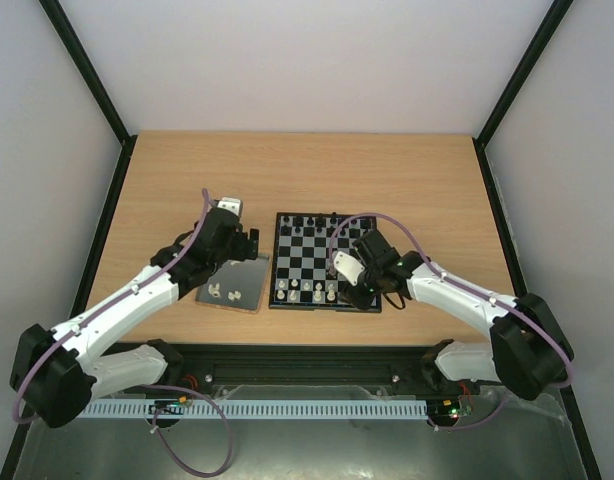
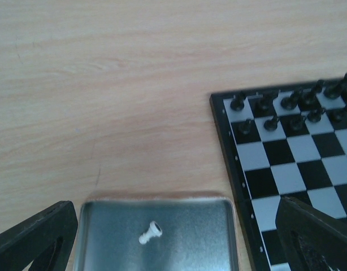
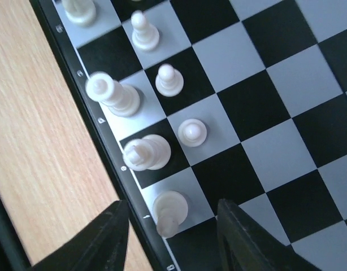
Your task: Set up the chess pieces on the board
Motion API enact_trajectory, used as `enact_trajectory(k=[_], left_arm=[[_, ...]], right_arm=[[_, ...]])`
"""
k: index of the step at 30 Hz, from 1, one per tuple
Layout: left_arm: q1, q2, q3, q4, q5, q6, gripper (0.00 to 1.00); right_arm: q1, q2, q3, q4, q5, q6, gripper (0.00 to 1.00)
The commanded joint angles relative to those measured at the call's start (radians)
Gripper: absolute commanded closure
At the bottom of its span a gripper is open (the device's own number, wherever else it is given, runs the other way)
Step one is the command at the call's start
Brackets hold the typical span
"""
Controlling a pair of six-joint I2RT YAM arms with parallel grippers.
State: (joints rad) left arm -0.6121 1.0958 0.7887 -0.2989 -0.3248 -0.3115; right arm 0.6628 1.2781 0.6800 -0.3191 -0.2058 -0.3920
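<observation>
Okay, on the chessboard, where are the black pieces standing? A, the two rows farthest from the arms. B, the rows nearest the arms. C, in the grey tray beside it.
A: the black pieces stand in the far rows of the board, while the white pieces stand along its near edge.

board (image 2: 225, 141) cropped right, tray (image 2: 190, 231) cropped below

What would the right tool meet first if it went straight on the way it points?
Probably the white piece sitting between the right tool's open fingers, on an edge square of the board. Depth is unclear from the wrist view.
</observation>
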Motion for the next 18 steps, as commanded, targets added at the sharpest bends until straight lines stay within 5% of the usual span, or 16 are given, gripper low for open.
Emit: enact_trajectory(k=[1,13,18], left_arm=[[0.002,0.044,0.052,-0.112,0.054,-0.069,0.01],[0.011,0.151,0.089,-0.319,0.125,-0.169,0.40],[0.056,0.260,0.145,-0.318,0.195,-0.159,0.40]], right_arm=[[0.005,-0.056,0.072,-0.130,-0.067,0.007,0.52],[-0.079,-0.006,0.112,-0.141,-0.139,0.061,0.52],[-0.102,-0.054,0.097,-0.114,-0.147,0.073,0.53]])
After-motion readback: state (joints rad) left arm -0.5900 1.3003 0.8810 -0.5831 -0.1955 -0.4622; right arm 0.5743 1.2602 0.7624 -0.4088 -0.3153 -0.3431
